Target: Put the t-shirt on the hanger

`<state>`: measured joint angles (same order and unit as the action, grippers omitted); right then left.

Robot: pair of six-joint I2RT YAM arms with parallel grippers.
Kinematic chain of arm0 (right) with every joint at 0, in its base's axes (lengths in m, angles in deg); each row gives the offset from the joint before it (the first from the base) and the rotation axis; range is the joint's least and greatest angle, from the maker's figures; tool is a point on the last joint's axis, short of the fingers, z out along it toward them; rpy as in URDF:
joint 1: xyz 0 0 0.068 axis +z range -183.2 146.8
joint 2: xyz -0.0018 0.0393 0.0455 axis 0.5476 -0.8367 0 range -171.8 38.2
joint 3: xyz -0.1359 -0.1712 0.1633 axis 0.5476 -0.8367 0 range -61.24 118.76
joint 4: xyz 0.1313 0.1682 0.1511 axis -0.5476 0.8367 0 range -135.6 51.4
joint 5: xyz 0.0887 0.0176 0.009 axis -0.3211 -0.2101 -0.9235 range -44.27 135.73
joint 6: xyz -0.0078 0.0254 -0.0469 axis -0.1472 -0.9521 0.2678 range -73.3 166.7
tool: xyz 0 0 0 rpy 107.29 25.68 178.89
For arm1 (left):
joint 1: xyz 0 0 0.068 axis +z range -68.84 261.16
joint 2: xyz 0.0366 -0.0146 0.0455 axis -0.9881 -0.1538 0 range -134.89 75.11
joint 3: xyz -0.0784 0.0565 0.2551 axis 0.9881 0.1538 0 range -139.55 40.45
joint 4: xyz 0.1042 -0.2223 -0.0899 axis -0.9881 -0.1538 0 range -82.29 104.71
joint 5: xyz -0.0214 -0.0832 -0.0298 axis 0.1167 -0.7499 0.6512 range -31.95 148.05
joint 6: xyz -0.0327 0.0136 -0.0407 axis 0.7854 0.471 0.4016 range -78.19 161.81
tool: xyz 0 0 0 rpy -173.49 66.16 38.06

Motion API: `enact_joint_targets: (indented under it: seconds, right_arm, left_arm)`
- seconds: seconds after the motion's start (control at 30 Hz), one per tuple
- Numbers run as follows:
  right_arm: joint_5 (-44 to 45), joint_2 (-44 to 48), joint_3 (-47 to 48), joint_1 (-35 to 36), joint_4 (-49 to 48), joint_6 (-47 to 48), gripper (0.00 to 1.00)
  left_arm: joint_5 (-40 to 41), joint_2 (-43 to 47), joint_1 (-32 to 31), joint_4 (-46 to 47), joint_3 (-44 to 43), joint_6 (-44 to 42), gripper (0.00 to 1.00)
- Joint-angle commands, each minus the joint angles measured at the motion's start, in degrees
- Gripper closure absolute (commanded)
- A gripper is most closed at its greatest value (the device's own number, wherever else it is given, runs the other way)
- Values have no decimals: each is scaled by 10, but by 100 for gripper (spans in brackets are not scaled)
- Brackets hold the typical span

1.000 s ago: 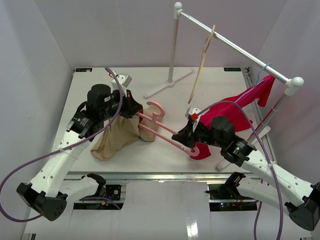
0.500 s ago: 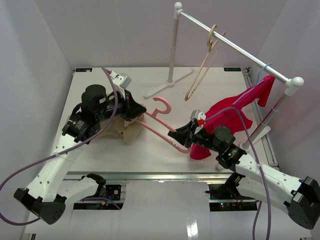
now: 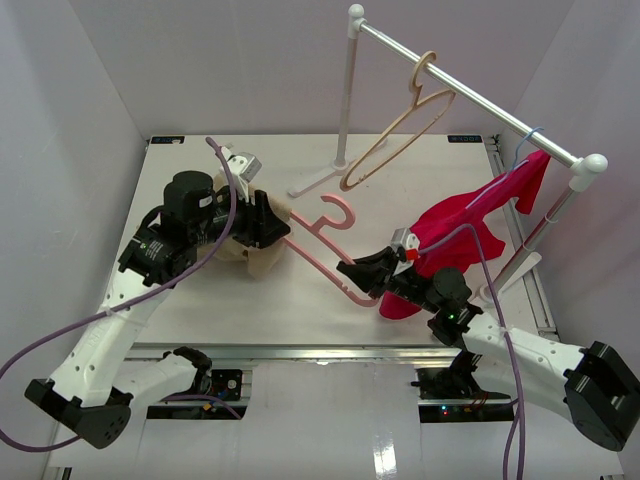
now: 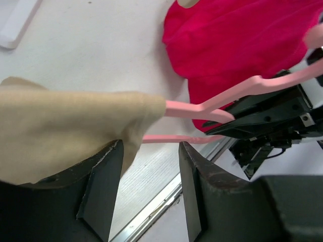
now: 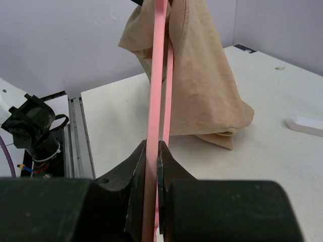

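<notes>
"Ten lots, largest first. Lot 1?"
"White table (image 3: 250,305). Lot 2: white garment rack (image 3: 470,92) with a metal rail, standing on the table's far right."
"Garments?"
"Lot 3: magenta-red garment (image 3: 455,230), hung from the right end of the rail, its lower part down at the table. Lot 4: tan t-shirt (image 3: 258,252), plain and short-sleeved, bunched at the table's left, touching the left gripper (image 3: 272,222). One arm of the pink hanger (image 3: 320,255) runs into the cloth."
"Hangers?"
"Lot 5: that pink hanger, thin plastic, held at a slant, hook toward the far side, its near shoulder end in the right gripper (image 3: 352,272). Lot 6: peach-tan hanger (image 3: 425,88), hooked on the rail and swung out at a tilt. Lot 7: thin blue hanger (image 3: 528,138), on the rail above the red garment."
"Claws?"
"Lot 8: left gripper, fingers (image 4: 101,186) standing apart, table showing through the gap, t-shirt cloth lying over one finger. Lot 9: right gripper, fingers (image 5: 136,171) clamped tight on the pink hanger's bar."
"Markings?"
"Lot 10: dark tags (image 3: 165,141) at the table's far edge. The lettering is too small to read."
</notes>
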<state>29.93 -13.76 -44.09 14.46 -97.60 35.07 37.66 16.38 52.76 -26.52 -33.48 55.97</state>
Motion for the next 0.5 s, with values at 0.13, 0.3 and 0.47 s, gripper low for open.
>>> enact_joint_targets:
  seconds: [0.13, 0.3, 0.47]
  right_arm:
    - [43, 98, -60, 1, -155, 13, 92]
    - [29, 133, -83, 2, -157, 17, 92]
    - [8, 128, -100, 1, -184, 8, 92]
  left_arm:
    - [144, 53, -3, -73, -104, -91, 40]
    - [122, 62, -3, -59, -128, -222, 47]
    - [123, 49, -3, -38, -141, -365, 46]
